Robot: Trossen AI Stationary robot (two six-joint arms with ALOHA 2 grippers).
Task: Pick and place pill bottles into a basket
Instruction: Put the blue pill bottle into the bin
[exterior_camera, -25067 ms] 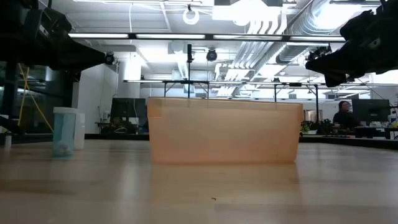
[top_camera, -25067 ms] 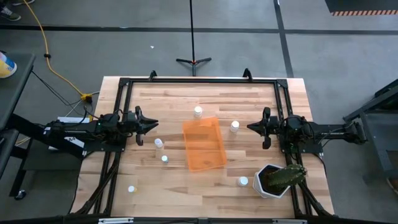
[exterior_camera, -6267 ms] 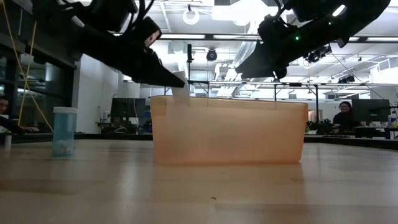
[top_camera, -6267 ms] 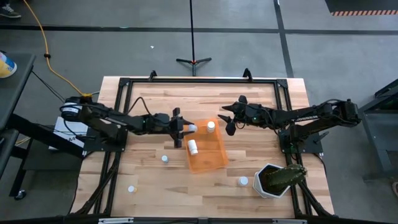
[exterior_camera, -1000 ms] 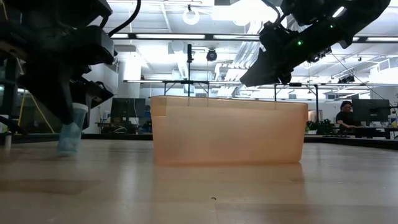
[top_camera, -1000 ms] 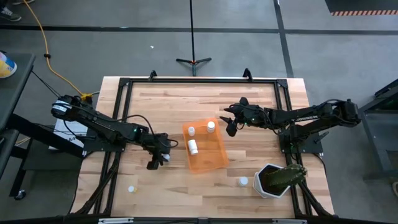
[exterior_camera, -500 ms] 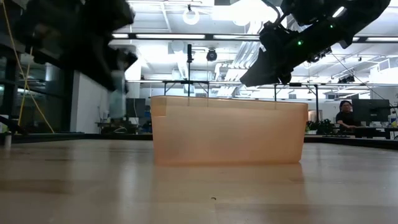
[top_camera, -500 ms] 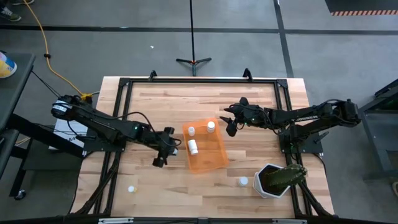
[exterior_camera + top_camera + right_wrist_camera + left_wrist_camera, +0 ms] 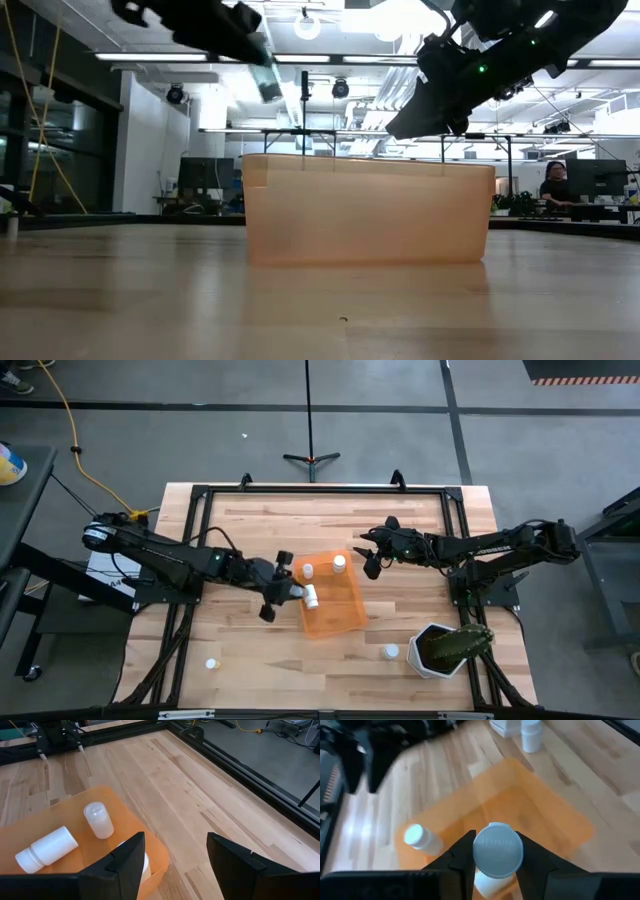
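Wooden table (image 9: 400, 510): left pincer (image 9: 285, 592), clenched on a bottle (image 9: 496, 857), hangs at the basket's (image 9: 345, 622) nine-o'clock rim; next likely release inside. Right pincer (image 9: 370, 550), spread empty, waits at two o'clock.

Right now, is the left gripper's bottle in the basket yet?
Not yet. The left gripper grips the bottle in the air at the basket edge; the low view shows it above the rim.

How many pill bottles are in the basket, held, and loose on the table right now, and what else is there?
Pill bottles in the basket: 3
Pill bottle held by the left gripper: 1
Pill bottles loose on the table: 2
Orange basket: 1
White pot with green plant: 1
Total: 8
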